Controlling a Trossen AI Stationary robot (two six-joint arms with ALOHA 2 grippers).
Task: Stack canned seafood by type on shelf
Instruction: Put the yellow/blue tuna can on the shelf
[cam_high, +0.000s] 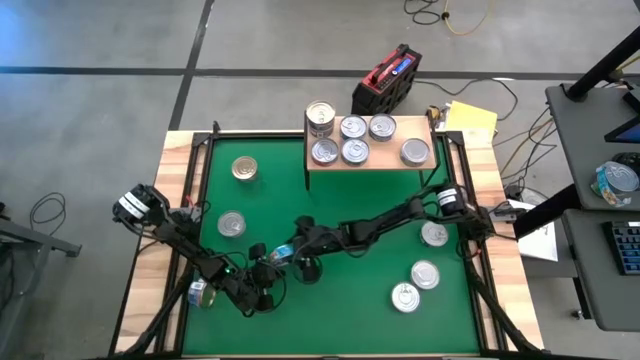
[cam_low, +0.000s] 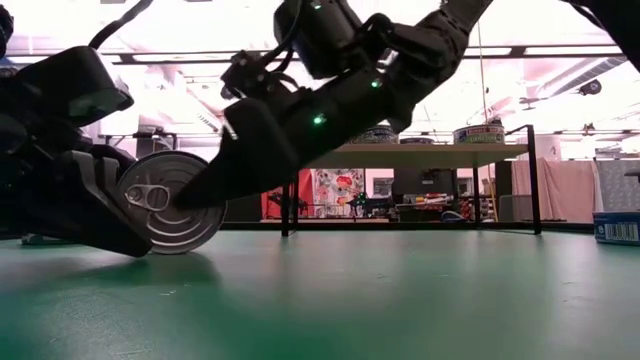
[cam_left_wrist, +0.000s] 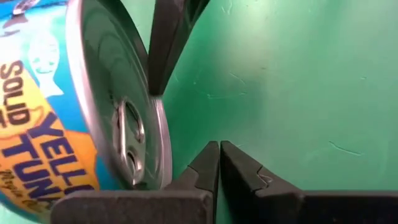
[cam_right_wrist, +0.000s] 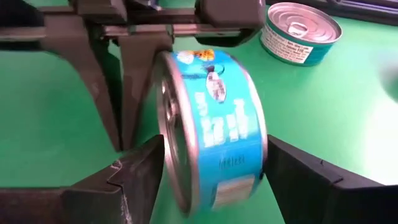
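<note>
Partly complete. The shelf (cam_high: 372, 160) carries six cans, including one raised stack at its left end (cam_high: 320, 119); six lie loose on the green mat (cam_high: 330, 320). A blue-labelled tuna can (cam_right_wrist: 214, 130) stands on edge in front of the shelf (lid sideways), with the right gripper closing across its ends. The left gripper (cam_left_wrist: 219, 168), fingers together, touches its lid.

— What surrounds the work area?
— Grey floor (cam_high: 90, 110) crossed by dark lines, a red-and-black case (cam_high: 386, 80) at top centre, yellow paper (cam_high: 470, 118) beside it
— And lighting?
— Bright ceiling lights (cam_low: 560, 60) at upper right of the low view
</note>
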